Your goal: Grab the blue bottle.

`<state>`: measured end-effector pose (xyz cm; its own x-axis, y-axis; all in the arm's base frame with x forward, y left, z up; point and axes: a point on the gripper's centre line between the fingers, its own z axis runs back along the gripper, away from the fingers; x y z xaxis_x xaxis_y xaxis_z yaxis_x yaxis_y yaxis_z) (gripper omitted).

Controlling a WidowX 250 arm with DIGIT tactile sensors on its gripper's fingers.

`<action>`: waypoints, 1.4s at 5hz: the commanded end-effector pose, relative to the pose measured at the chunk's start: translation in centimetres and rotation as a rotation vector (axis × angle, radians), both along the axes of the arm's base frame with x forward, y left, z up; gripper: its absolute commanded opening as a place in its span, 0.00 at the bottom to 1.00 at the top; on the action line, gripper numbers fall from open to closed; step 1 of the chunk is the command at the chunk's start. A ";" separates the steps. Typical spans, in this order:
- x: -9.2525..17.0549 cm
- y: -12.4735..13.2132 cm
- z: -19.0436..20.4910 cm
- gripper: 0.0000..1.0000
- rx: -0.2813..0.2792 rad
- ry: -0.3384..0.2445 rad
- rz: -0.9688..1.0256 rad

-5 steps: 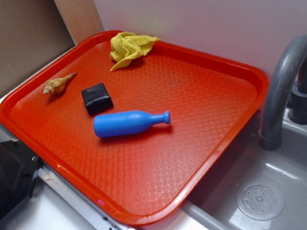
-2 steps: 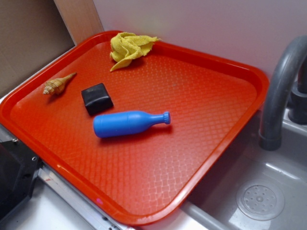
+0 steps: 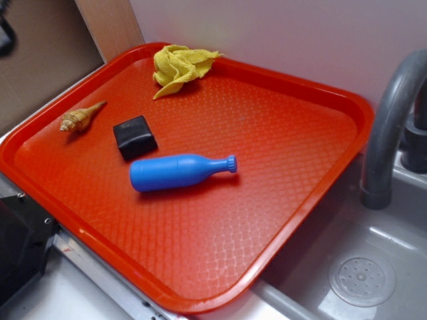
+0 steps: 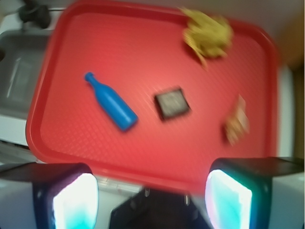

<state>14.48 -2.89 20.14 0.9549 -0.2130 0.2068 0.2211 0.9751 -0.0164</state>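
Observation:
The blue bottle (image 3: 179, 171) lies on its side near the middle of the red tray (image 3: 320, 100), cap pointing right. In the wrist view the blue bottle (image 4: 111, 102) lies left of centre, far below my gripper (image 4: 150, 200). The gripper is open and empty, its two fingers wide apart, high above the tray's near edge. In the exterior view only a dark bit of the arm (image 3: 5, 30) shows at the top left corner.
A black block (image 3: 135, 137) lies just behind the bottle's base. A seashell (image 3: 80, 118) lies at the tray's left, a yellow cloth (image 3: 179, 65) at its back edge. A grey faucet (image 3: 390, 127) and sink (image 3: 360, 267) are on the right.
A dark bit of the arm has come into the exterior view at the top left corner. The bottle and other objects have not moved.

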 end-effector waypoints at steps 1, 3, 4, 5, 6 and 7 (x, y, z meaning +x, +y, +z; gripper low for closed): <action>5.2 -4.9 -6.4 1.00 0.026 -0.081 -0.405; 6.0 -8.8 -12.4 1.00 0.063 -0.012 -0.578; 5.5 -9.0 -14.5 1.00 0.122 0.034 -0.579; 5.4 -8.5 -16.5 1.00 0.185 0.076 -0.566; 5.7 -7.8 -17.7 1.00 0.183 0.119 -0.542; 5.9 -7.6 -18.5 1.00 0.178 0.155 -0.528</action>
<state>20.74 -10.27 2.00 0.7198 -0.6941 -0.0107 0.6931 0.7177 0.0669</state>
